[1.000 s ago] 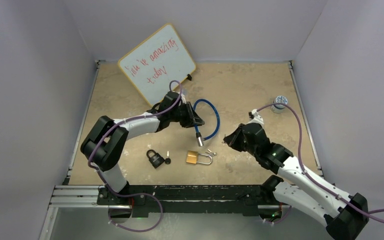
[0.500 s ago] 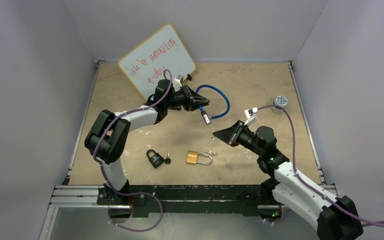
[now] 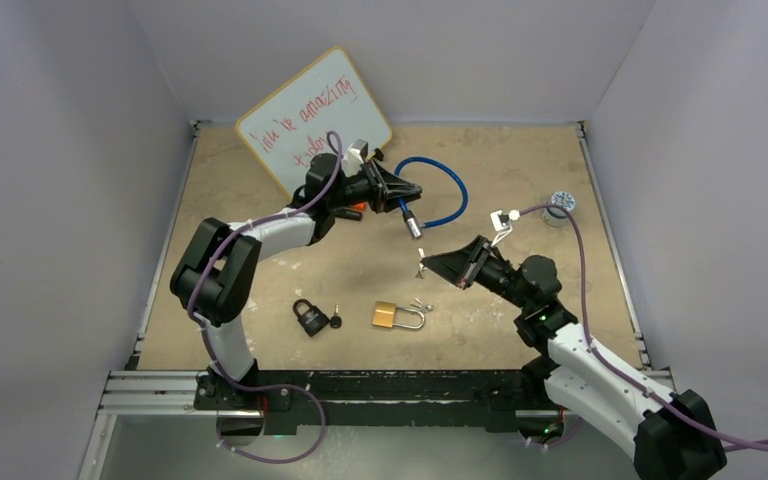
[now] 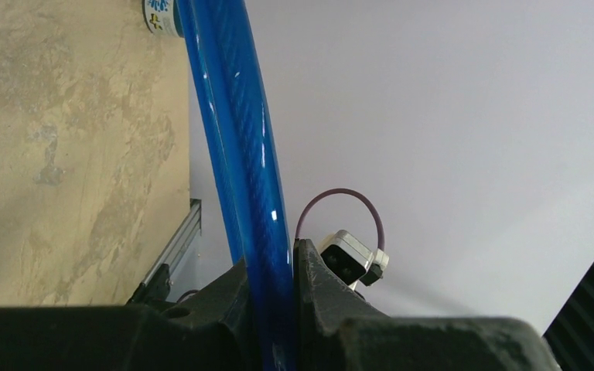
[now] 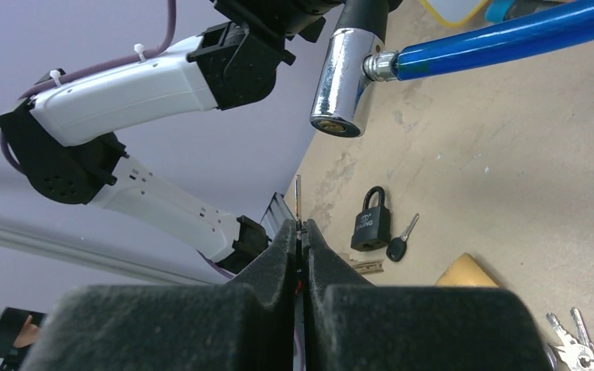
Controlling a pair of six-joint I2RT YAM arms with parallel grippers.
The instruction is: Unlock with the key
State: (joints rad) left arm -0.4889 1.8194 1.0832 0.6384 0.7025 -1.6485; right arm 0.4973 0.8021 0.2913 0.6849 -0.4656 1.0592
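My left gripper (image 3: 392, 190) is shut on a blue cable lock (image 3: 438, 190) and holds it above the table; the blue cable (image 4: 236, 147) runs up between my fingers in the left wrist view. The lock's chrome cylinder end (image 3: 413, 226) hangs toward my right gripper and shows keyhole-down in the right wrist view (image 5: 340, 77). My right gripper (image 3: 430, 262) is shut on a thin key (image 5: 298, 199) whose blade pokes out past the fingertips, below and to the right of the cylinder, apart from it.
A black padlock (image 3: 309, 317) with a black-headed key (image 3: 335, 320) and a brass padlock (image 3: 392, 316) with a key bunch (image 3: 422, 305) lie on the table near the front. A whiteboard (image 3: 312, 122) leans at the back left. A small tin (image 3: 559, 205) sits at the right.
My left gripper lifted the cable lock up and toward the back, turning its cylinder end toward the right arm. My right gripper rose and stretched left with the key, closing the gap to the cylinder.
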